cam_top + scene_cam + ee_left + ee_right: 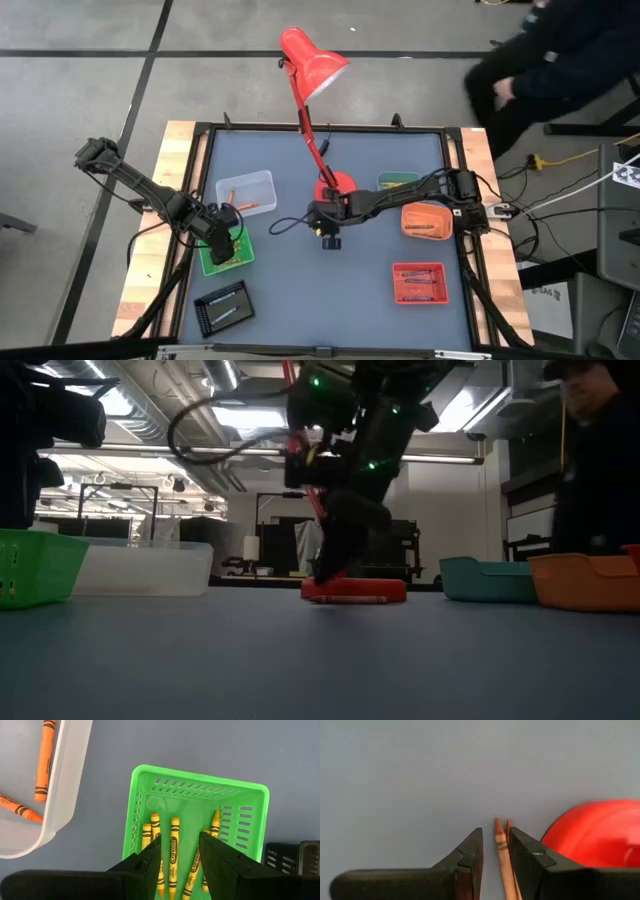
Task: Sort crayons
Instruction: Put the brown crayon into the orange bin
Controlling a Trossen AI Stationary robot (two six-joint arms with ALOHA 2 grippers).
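- Hovering low over the blue surface (330,300) beside the red lamp base (600,840): right gripper (495,851), jaws narrowly parted around two orange crayons (501,851), contact unclear
- Hanging above the green basket (250,805): left gripper (180,851), jaws slightly open, empty
- Lying in that basket: yellow crayons (174,850)
- Sitting in the clear tray (65,785): more orange crayons (44,762)

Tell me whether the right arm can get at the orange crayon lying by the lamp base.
Probably yes. The right gripper is already down at the table with its open fingers either side of the orange crayon. The red lamp base sits close beside one finger but does not block the gap.
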